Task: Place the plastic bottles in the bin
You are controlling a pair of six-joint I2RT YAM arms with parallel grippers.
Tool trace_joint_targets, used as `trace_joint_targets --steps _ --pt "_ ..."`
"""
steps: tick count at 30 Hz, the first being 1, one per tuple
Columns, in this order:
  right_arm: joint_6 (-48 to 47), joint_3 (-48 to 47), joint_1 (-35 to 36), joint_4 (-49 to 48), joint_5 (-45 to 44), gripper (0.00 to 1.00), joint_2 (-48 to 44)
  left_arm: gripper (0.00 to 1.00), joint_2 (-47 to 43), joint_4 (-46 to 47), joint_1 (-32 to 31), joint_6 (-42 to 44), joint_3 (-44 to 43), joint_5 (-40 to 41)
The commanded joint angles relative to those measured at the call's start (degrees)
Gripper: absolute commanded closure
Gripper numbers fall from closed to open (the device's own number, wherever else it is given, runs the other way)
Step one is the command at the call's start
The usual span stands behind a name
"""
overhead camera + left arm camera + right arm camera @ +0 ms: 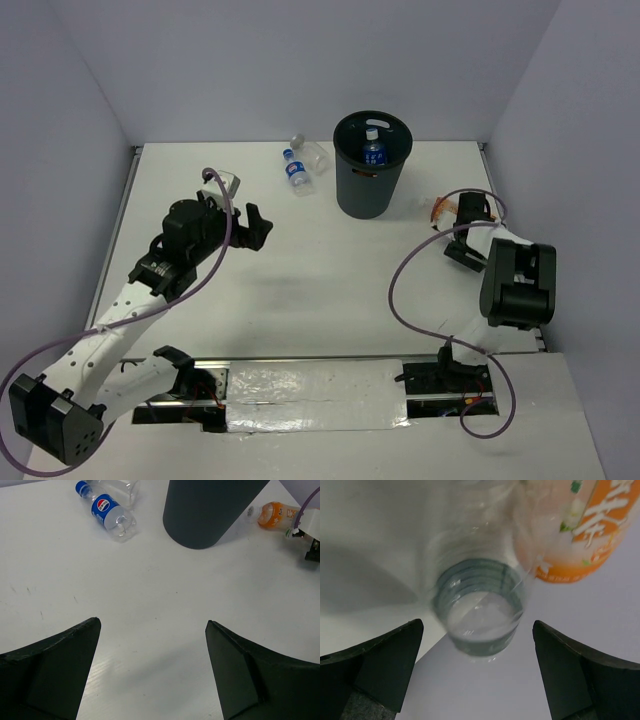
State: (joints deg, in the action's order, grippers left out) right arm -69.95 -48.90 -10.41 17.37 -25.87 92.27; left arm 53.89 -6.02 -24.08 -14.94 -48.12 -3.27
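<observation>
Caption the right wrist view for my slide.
Right end effector open, lined up on the end of the clear bottle beside the orange bottle.

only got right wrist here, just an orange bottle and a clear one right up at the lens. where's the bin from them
Observer: The bin stands just left of the orange bottle, apart from it.
Operator: anything in it already
Observer: Yes, one blue-label bottle is inside.
Operator: what else is out
Observer: Two more lie left of the bin: a Pepsi bottle and a clear bottle right behind it.
</observation>
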Motion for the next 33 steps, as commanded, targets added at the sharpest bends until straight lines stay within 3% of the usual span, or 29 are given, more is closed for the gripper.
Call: trace_joint_targets --steps 1,5,10,15,22,26,29,33 --pt "-2.2 -4.88 -1.8 -6.8 -3.05 0.03 3.51 0.01 0.69 0.93 0.35 1.23 -2.77 0.1" --pt "-4.14 -6.29 -3.73 -7.26 -2.79 0.05 6.87 0.01 1.22 0.75 0.43 1.32 -2.95 0.37" --pt "-4.14 -7.44 -5.58 -0.59 3.1 0.21 8.89 0.01 0.96 0.75 0.43 1.4 -2.95 0.19" --pt "-7.92 -3.04 -5.67 1.96 9.06 0.26 4.25 0.01 0.69 0.92 0.52 1.32 -2.95 -0.07" --pt "-7.91 -5.06 -5.23 14.18 17.5 0.63 -4.01 0.01 0.25 0.84 0.61 1.32 -3.03 -0.25" --pt "-8.53 -6.28 -3.65 25.74 26.29 0.72 -16.2 0.01 0.16 1.01 0.78 1.05 -2.95 -0.6" --pt "-7.05 -11.81 -0.84 35.76 36.65 0.73 -23.07 0.01 0.16 1.1 0.96 0.96 -3.03 -1.21" --pt "2.41 -28.11 4.42 42.75 48.61 0.76 -25.12 0.01 0.08 1.27 1.31 0.79 -2.86 -1.39"
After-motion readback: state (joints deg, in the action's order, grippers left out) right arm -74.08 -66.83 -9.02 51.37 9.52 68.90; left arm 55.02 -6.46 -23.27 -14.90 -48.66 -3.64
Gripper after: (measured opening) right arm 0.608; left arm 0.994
